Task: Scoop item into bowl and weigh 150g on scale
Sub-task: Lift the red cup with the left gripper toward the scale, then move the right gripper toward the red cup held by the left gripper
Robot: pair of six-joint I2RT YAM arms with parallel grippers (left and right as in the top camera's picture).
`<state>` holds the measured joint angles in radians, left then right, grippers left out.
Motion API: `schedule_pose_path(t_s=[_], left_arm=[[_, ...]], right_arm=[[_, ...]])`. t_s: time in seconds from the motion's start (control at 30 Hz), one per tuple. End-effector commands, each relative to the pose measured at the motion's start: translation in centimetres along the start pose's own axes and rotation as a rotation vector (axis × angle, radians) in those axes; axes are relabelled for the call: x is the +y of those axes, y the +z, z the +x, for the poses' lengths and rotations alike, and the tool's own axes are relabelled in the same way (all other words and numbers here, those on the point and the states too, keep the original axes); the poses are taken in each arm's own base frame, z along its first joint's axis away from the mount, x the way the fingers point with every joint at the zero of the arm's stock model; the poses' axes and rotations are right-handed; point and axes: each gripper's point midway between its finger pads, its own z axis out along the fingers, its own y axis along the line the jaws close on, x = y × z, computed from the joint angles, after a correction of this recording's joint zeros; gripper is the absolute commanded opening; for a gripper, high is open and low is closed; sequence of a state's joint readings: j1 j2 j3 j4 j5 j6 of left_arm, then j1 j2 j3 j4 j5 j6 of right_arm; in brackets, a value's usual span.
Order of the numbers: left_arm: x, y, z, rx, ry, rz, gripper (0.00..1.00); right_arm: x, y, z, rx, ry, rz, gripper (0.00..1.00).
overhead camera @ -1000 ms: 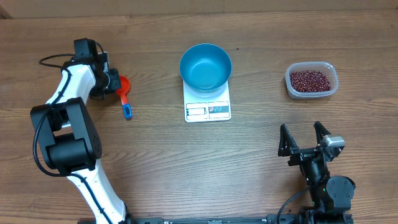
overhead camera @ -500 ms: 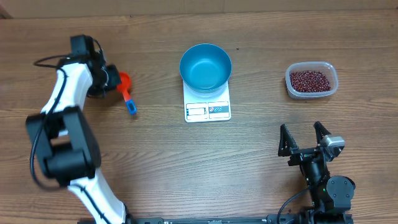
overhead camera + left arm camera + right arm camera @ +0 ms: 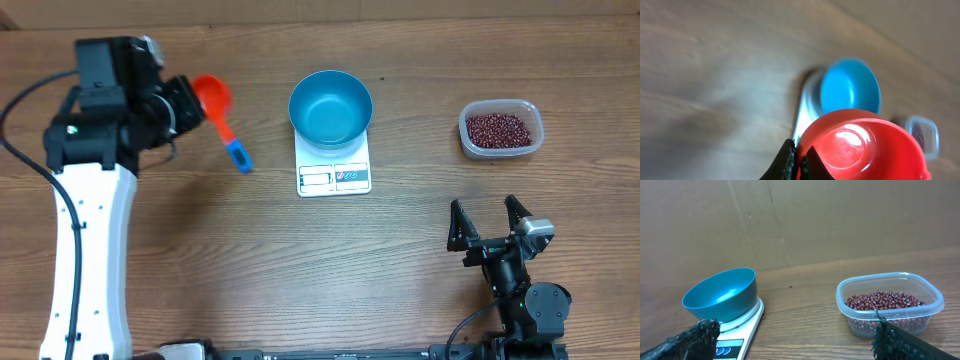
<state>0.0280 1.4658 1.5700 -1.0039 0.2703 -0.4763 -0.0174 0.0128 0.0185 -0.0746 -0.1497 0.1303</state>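
My left gripper point(image 3: 188, 105) is shut on the rim of a red scoop point(image 3: 212, 96) with a blue handle point(image 3: 238, 157), held above the table left of the bowl. In the left wrist view the scoop's empty red cup point(image 3: 860, 145) fills the lower right, its wall pinched between the black fingertips point(image 3: 788, 161). The blue bowl point(image 3: 330, 108) stands empty on the white scale point(image 3: 334, 177). The dark red beans point(image 3: 498, 130) lie in a clear tub at the far right. My right gripper point(image 3: 490, 222) is open near the front edge, holding nothing, facing the beans point(image 3: 882, 301) and bowl point(image 3: 722, 297).
The clear plastic tub point(image 3: 935, 302) stands right of the scale point(image 3: 742, 330) with bare wood between them. A brown cardboard wall point(image 3: 815, 220) closes off the back of the table. The left arm's white links point(image 3: 85, 240) stretch along the left side.
The left arm has risen and lifted the scoop off the table, carrying it up and a little right. The right arm has not moved.
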Motion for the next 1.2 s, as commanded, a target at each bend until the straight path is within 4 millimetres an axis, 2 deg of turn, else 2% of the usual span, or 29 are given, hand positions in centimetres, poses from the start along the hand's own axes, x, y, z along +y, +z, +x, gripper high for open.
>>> schedule_pose_path(t_s=[0.0, 0.13, 0.37, 0.43, 0.57, 0.63, 0.87, 1.17], left_arm=[[-1.4, -1.1, 2.1, 0.036, -0.086, 0.004, 0.04], [-1.1, -0.8, 4.8, 0.102, -0.16, -0.075, 0.04], [-2.8, 1.3, 8.8, 0.194, -0.116, -0.066, 0.04], [-3.0, 2.2, 9.8, 0.205, -0.124, -0.073, 0.05], [-3.4, 4.1, 11.5, 0.226, -0.126, -0.058, 0.05], [-3.9, 4.8, 12.1, 0.236, -0.113, -0.029, 0.04], [-5.5, 5.5, 12.2, 0.215, -0.08, 0.025, 0.04], [-6.2, 5.6, 11.8, 0.195, -0.138, 0.047, 0.05]], right_arm=[[0.0, 0.0, 0.2, -0.003, 0.003, -0.003, 1.0], [0.0, 0.0, 0.2, -0.003, 0.003, -0.003, 1.0], [-0.1, 0.0, 0.2, -0.005, 0.004, 0.006, 1.0], [0.8, 0.0, 0.3, 0.002, 0.003, -0.047, 1.0], [4.2, -0.5, 0.5, 0.023, -0.003, -0.246, 1.0], [5.0, -0.7, 0.6, 0.033, -0.003, -0.291, 1.0], [5.8, -1.1, 0.3, 0.057, 0.077, -0.335, 1.0], [7.8, -2.3, -3.6, 0.1, 0.086, -0.393, 1.0]])
